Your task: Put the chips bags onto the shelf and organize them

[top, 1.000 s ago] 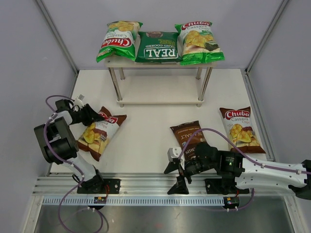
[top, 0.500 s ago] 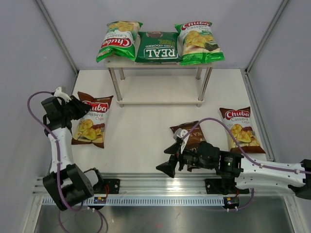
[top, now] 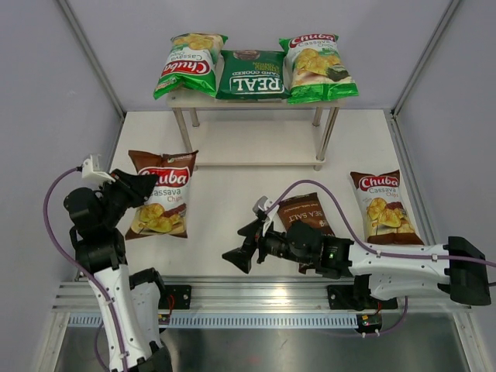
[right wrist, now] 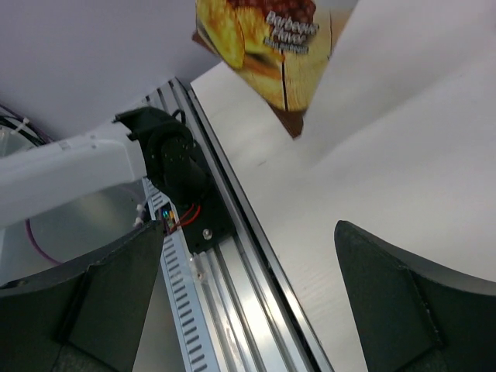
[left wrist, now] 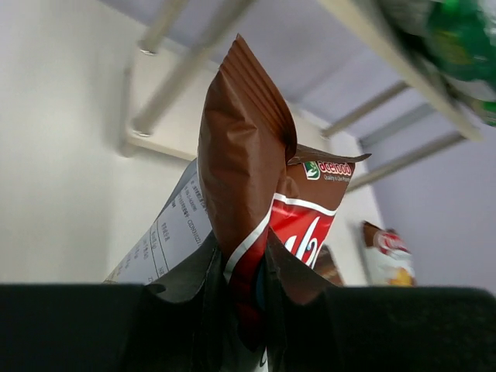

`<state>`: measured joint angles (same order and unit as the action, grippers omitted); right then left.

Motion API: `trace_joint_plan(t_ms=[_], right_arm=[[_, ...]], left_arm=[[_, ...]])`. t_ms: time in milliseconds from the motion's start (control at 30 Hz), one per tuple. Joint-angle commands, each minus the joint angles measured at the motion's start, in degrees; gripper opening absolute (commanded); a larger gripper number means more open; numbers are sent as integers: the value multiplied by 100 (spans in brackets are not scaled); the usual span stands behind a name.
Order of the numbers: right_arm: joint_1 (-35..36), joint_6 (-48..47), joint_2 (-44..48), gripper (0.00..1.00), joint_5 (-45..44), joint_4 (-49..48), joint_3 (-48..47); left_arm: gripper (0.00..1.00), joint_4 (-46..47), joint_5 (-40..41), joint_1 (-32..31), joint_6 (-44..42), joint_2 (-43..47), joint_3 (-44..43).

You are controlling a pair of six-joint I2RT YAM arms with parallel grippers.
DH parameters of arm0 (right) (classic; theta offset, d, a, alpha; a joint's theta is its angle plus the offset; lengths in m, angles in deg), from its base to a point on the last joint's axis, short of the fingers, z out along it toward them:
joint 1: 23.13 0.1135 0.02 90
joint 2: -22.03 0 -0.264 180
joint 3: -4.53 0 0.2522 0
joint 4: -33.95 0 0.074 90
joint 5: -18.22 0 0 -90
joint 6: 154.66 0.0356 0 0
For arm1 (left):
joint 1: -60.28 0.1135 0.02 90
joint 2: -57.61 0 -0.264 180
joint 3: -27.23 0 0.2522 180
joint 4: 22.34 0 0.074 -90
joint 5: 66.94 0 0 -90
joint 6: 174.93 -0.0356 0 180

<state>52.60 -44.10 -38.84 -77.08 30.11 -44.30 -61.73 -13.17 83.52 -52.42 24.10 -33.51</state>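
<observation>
Two arms stand at the near desk edge. The right jaws are spread wide and empty; the left jaws are clamped on the side of a glossy brown-and-white bag. Beyond, a dark-brown bag and a second brown-and-white bag lie flat. Farthest, three green pillow bags top the pale-board, metal-legged shelf.
</observation>
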Motion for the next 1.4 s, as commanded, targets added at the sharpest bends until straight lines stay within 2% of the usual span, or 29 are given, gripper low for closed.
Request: trace_joint_plan(t_ms=[0,167,233,367,467,533,667,900,967,1067,1100,1133,1167,1233,1267,1300,1367], right_arm=[[21,-201,-233,100,-374,-762,-518],[21,18,-620,99,-657,-1375,-458],[21,106,-725,100,-499,-1849,-352],[30,212,-857,99,-305,-2141,-202],[30,282,-997,100,325,-2580,-88],[39,317,-1120,99,442,-2817,-105],[30,248,-1156,100,275,-2915,-193],[39,-95,-1182,98,38,-2879,-527],[30,-183,-1156,93,143,-2994,-536],[39,-262,-1077,60,502,-3205,-571],[30,-254,-1007,42,504,-3110,-606],[22,-245,-946,36,704,-3048,-641],[30,-254,-902,33,880,-2960,-702],[21,-228,-612,28,1013,-2539,-747],[21,-175,-489,26,1153,-2398,-756],[21,-149,-218,25,1180,-1970,-782],[21,-140,64,22,1425,-1502,-887]], left_arm=[[0,436,-903,-284,1000,362,119],[0,829,-1272,-812,1854,557,58],[0,1015,-1360,-944,2320,609,23],[0,1226,-1308,-1287,2927,715,-267],[0,1462,-1124,-1410,3471,881,-294],[0,1578,-1001,-1445,3893,961,-294],[0,1920,-825,-1498,4648,1075,-250],[0,2044,-904,-1577,5133,1023,-311],[0,1939,-912,-1639,5063,988,-460],[0,1816,-939,-1700,4765,891,-628],[0,1885,-974,-1718,4730,865,-637],[1,1947,-1009,-1709,4677,838,-654],[23,2174,-1140,-1718,4476,821,-672],[58,2979,-1560,-1727,4230,707,-698],[81,3159,-1737,-1753,3845,663,-794],[95,3213,-1895,-1797,3572,610,-908],[99,3405,-2473,-1876,2905,478,-1032]])
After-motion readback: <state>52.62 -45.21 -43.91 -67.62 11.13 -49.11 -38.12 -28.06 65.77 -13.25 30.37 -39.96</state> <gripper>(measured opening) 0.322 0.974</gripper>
